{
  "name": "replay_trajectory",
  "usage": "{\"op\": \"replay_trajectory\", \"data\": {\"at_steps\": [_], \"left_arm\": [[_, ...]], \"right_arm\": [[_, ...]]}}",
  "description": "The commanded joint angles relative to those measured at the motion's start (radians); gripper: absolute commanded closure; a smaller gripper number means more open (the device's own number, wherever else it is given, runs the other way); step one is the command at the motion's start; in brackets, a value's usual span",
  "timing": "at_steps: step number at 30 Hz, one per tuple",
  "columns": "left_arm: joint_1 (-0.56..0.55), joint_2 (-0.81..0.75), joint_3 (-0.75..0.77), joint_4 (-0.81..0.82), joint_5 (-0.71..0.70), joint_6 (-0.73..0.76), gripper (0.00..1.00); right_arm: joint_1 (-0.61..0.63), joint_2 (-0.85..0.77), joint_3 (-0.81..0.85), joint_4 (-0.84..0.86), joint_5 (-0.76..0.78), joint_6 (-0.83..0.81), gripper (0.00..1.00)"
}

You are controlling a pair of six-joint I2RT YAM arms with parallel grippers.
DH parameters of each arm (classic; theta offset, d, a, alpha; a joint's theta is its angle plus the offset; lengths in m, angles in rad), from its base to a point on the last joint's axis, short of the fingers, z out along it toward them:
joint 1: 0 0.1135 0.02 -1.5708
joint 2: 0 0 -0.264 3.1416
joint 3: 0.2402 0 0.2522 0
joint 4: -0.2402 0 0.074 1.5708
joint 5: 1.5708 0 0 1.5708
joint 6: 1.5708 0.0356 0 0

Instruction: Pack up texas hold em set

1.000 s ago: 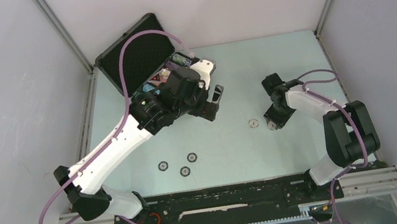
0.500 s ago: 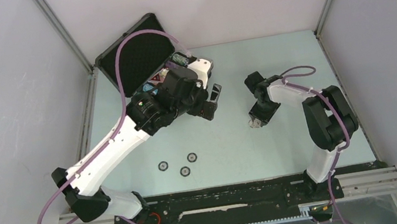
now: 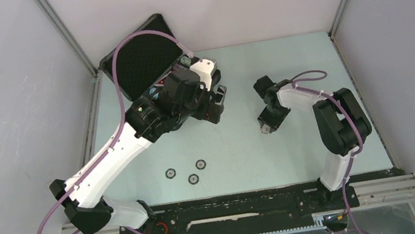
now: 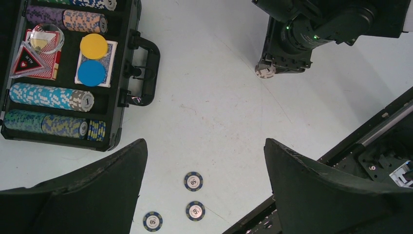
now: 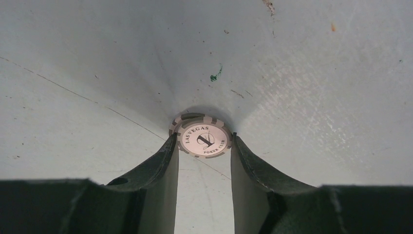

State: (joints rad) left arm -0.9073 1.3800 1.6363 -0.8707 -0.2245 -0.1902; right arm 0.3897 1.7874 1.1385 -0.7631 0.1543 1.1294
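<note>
We find the briefcase (image 3: 143, 58) open at the far left of the worktop (image 4: 219, 97), lid raised, chip rows (image 4: 48, 96) in its slots, a yellow disc (image 4: 94, 46) and a blue disc (image 4: 91, 73) on the card deck (image 4: 111, 66). The left gripper (image 4: 204, 145) hovers beside the case, jaws spread wide, nothing between them. The right gripper (image 3: 265, 126) has its jaws pinching a grey chip (image 5: 203, 138) by its rim, mid-worktop; we cannot tell whether it touches the surface. Three dark chips (image 4: 193, 181) lie loose near the arm bases.

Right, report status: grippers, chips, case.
Left gripper open, hovering beside open case. Right gripper shut on grey chip. Three dark chips loose on table. Left arm may block right's path to case.
</note>
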Motion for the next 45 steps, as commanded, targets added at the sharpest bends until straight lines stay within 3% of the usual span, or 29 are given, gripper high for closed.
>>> {"op": "replay_trajectory", "data": {"at_steps": [1,20,23,45], "left_arm": [[0.007,-0.030,-0.011,0.033,0.011,0.012,0.05],[0.008,-0.032,-0.010,0.033,0.023,0.012,0.05],[0.008,-0.032,-0.012,0.033,0.023,0.012,0.05],[0.009,-0.052,-0.010,0.033,0.028,0.014,0.05]], "right_arm": [[0.012,0.006,0.048,0.003,0.014,0.027,0.57],[0.017,0.005,0.054,0.003,-0.003,0.015,0.34],[0.015,0.007,0.055,-0.006,0.005,0.028,0.27],[0.000,0.143,0.111,-0.089,-0.034,0.093,0.38]]}}
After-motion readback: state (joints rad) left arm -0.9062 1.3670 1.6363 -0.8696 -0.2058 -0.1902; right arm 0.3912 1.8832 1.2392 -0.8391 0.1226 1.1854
